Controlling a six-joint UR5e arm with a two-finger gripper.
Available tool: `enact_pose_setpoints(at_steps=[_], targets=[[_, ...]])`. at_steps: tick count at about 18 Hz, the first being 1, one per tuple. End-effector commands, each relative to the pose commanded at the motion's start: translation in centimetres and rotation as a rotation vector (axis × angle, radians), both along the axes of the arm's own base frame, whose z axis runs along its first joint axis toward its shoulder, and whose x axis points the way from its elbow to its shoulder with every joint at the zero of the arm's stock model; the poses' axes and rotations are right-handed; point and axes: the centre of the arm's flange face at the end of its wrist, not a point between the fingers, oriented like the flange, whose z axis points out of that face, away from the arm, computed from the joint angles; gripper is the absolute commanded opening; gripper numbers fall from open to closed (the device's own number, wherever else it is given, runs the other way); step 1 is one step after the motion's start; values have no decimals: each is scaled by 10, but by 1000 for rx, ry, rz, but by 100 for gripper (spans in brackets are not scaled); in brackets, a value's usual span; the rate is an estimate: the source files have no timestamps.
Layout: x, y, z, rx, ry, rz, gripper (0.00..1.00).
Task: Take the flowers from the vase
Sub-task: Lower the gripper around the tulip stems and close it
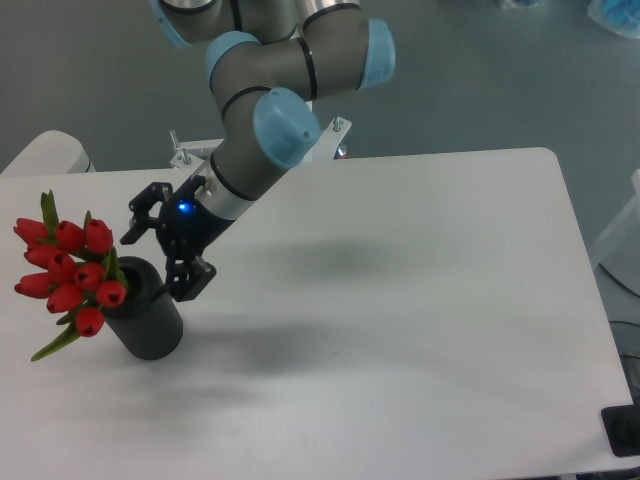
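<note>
The flowers point(68, 272), a tight bunch of red tulip buds with green leaves, lean out to the left of the vase point(148, 312), a short dark ribbed cylinder on the left of the white table. My gripper point(152, 258) hangs open just to the right of the buds, above the vase's right rim. One finger reaches up-left near the top buds, the other points down toward the vase's edge. Nothing is between the fingers.
The white table point(420, 300) stretches to the right of the vase. The arm's base and a metal bracket point(185, 155) stand behind the table's far edge. A black object point(625, 430) sits at the lower right corner.
</note>
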Motion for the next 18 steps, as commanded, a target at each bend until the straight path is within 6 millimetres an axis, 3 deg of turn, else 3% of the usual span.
enact_pose_setpoints(at_steps=[6, 14, 16, 18], targets=[[9, 16, -14, 13, -49, 16, 100], [15, 21, -18, 27, -72, 5, 97], [14, 21, -17, 30, -73, 6, 61], [14, 21, -18, 30, -75, 6, 36]])
